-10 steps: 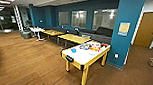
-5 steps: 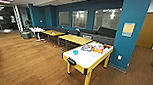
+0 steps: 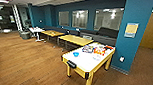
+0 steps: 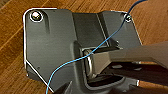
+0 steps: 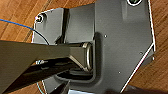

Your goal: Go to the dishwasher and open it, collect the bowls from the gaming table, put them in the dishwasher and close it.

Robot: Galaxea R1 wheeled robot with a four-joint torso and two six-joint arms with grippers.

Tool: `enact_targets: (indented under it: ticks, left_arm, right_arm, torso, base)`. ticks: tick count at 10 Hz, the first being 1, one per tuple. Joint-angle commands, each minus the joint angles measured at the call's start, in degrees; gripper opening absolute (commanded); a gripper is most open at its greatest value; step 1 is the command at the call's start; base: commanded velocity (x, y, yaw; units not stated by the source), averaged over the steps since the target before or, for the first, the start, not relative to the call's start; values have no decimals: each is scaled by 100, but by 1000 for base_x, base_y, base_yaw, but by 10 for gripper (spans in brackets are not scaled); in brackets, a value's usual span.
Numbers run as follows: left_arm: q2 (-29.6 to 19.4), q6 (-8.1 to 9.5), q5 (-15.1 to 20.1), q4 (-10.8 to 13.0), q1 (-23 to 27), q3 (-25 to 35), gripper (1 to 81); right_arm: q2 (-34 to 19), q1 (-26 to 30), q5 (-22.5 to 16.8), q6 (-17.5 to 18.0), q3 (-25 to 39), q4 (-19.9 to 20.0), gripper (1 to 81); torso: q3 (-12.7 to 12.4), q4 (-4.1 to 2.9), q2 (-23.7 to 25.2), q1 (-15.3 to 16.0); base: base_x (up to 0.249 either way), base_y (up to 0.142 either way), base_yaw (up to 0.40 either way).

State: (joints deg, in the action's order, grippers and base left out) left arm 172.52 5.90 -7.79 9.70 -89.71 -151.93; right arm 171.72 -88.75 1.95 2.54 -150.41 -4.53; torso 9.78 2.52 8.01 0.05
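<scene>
Bowls: blue one [image 3: 76,54], pale one [image 3: 96,57] on gaming table [image 3: 87,63] ahead; grippers' state cannot tell

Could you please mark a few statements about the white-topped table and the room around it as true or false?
1. A bright blue bowl sits on the gaming table. True.
2. The colourful game boxes lie at the table's near end, beside the dark slot in its edge. False: they lie at the far end, by the teal pillar.
3. The floor is grey carpet. False: it is brown wood planks.
4. Yellow-topped tables stand beyond the gaming table. True.
5. The gaming table has yellow legs. True.
6. The room's far walls are painted red. False: they are dark teal, with windows.
</scene>
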Motion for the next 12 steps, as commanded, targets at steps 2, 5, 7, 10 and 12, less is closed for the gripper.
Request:
enact_targets:
  ticks: [2,5,7,10,12]
  left_arm:
    - [-16,-28,252,5,256,14,811]
    - [-7,-28,260,-4,248,14,811]
    - [-16,-28,260,-4,248,23,811]
    - [-16,-28,260,-4,256,14,811]
    - [-16,-28,260,-4,256,23,811]
  right_arm:
    - [-12,256,-283,-25,13,-12,811]
    - [-12,247,-283,-25,4,-12,811]
    - [-3,247,-283,-25,4,-12,811]
    - [-3,247,-283,-25,4,-21,811]
    - [-12,247,-283,-25,4,-21,811]
  torso:
    - [0,0,0,0]
    - [0,0,0,0]
    - [0,0,0,0]
    - [0,0,0,2]
    - [0,0,0,2]
  base:
    - [209,0,0]
    - [212,48,0]
    - [214,103,0]
    - [213,104,0]
    - [213,105,0]
